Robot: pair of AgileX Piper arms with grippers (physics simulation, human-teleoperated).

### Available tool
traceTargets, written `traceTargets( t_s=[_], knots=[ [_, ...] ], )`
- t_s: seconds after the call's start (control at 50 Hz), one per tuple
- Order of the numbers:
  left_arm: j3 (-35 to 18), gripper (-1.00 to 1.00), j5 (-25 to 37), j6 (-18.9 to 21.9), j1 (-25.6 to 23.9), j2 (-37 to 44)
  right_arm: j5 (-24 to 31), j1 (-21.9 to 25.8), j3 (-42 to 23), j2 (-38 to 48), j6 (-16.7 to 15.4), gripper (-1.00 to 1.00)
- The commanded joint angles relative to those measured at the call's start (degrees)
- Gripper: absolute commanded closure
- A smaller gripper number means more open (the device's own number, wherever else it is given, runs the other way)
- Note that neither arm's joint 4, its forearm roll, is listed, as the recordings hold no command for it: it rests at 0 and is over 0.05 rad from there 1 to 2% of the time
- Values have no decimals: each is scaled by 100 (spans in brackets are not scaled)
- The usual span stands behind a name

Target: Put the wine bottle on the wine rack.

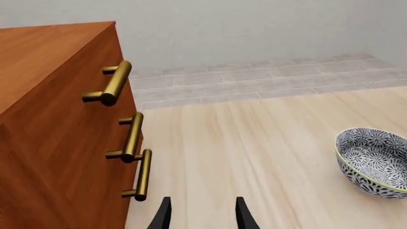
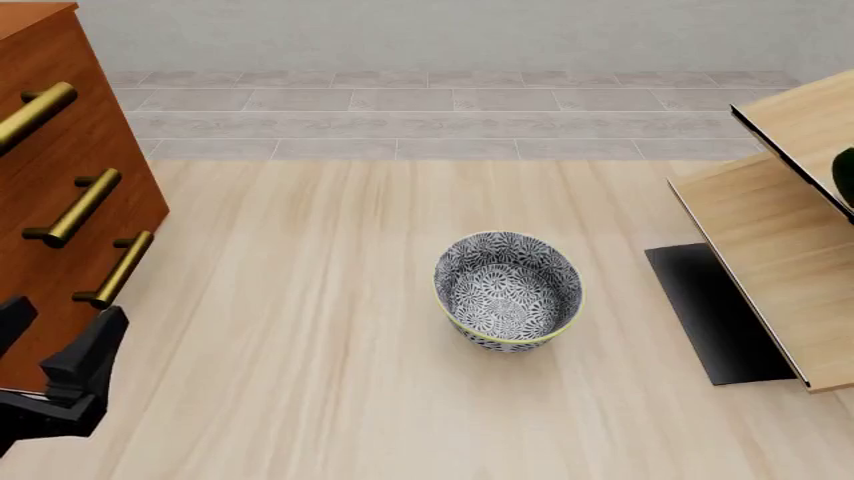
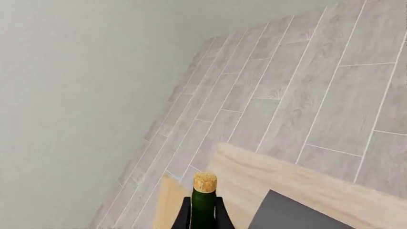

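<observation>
The wine rack (image 3: 254,186) slants just below and ahead of my right gripper (image 3: 203,217), which is closed on the wine bottle (image 3: 204,202), its long axis running forward along my fingers, cork foremost.

left gripper (image 1: 202,217): two slim black fingers (image 1: 162,217), tapered to narrow tips, matte finish
left arm (image 2: 60,385): black, blocky and angular body seen in the front view
right gripper (image 3: 203,214): two flat black fingers (image 3: 185,217), only their upper parts shown
</observation>
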Motion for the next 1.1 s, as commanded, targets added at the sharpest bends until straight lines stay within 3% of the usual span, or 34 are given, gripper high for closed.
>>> traceTargets(
  t_s=[0.02, 0.06, 0.08, 1.1],
  knots=[
    [0, -100, -61, -2, -11, 61, 69, -64, 21, 53, 59, 100],
    [0, -100, -91, 2, -11, 93, 69, -58, 29, 32, 70, 100],
    [0, -100, -87, 3, -16, 88, 78, -88, 11, 36, 66, -100],
    [0, -100, -116, -17, -41, 146, 511, -277, -472, -285, 40, -100]
  ],
)
